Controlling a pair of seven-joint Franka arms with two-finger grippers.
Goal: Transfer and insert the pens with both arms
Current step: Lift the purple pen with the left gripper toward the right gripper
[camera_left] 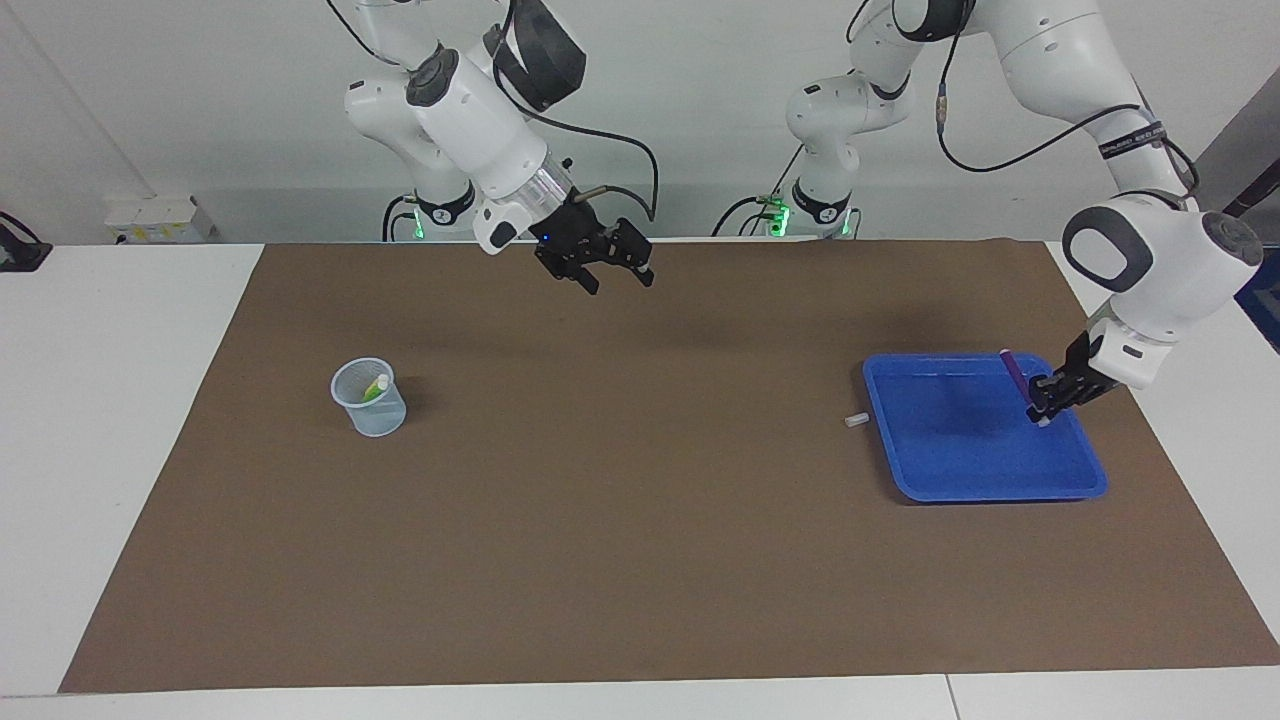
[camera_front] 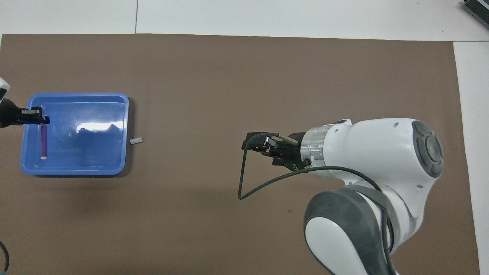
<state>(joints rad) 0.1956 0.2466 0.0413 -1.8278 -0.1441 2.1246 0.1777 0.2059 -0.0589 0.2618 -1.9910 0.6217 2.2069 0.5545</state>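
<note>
My left gripper (camera_left: 1042, 408) is shut on one end of the purple pen (camera_left: 1014, 372), which hangs tilted just above the blue tray (camera_left: 985, 485), over the tray's edge at the left arm's end. From overhead the purple pen (camera_front: 44, 141) juts from the left gripper (camera_front: 41, 119) over the blue tray (camera_front: 76, 170). A green pen (camera_left: 373, 389) with a pale cap stands in the clear cup (camera_left: 369, 405) toward the right arm's end. My right gripper (camera_left: 620, 282) hangs open and empty over the mat close to the robots; overhead it shows as the right gripper (camera_front: 253, 144).
A small whitish loose cap (camera_left: 855, 420) lies on the brown mat (camera_left: 640, 520) just beside the tray, toward the middle of the table. In the overhead view the cap (camera_front: 136, 141) shows too, while the right arm's body covers the cup's area.
</note>
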